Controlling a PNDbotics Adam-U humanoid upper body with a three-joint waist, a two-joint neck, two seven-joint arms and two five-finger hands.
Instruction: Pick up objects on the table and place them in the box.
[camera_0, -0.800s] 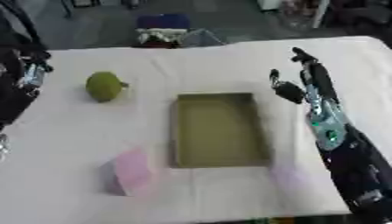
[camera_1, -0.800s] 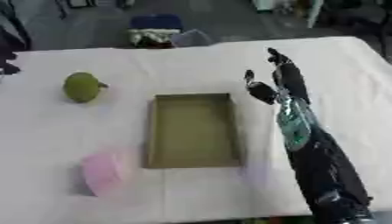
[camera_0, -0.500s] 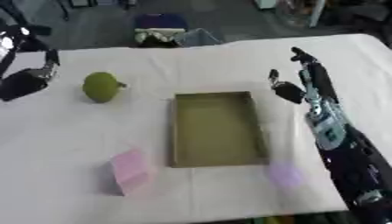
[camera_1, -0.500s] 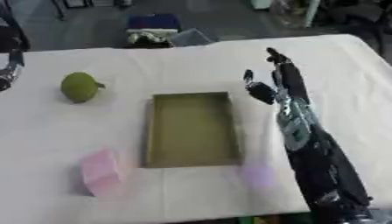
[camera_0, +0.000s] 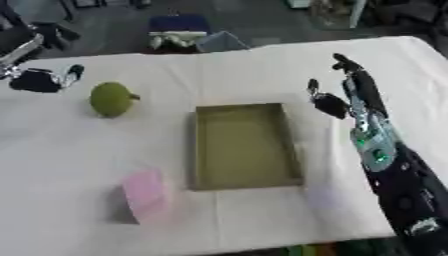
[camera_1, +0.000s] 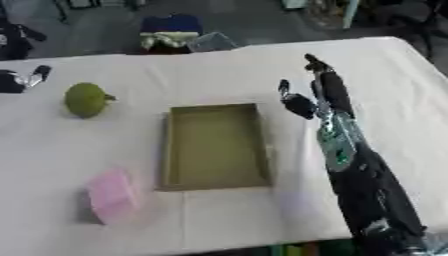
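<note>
Left eye view, your hands first
Right hand (camera_0: 350, 95): fingers straight and relaxed, thumb apart, holding nothing, raised over the table (camera_0: 262, 65) just right of the box
Left hand (camera_0: 39, 80): at the left edge near the green fruit; you cannot tell its fingers
Box (camera_0: 243, 145): open, mid-table, nothing visible inside
Green fruit (camera_0: 111, 99): on the cloth, left of the box, apart from it
Pink block (camera_0: 144, 194): near front-left corner of the box, not touching

A white cloth covers the bench (camera_0: 219, 65); beyond its 12 o'clock edge lies a dark grey floor (camera_0: 262, 20); a blue box (camera_0: 178, 24) stands there.
</note>
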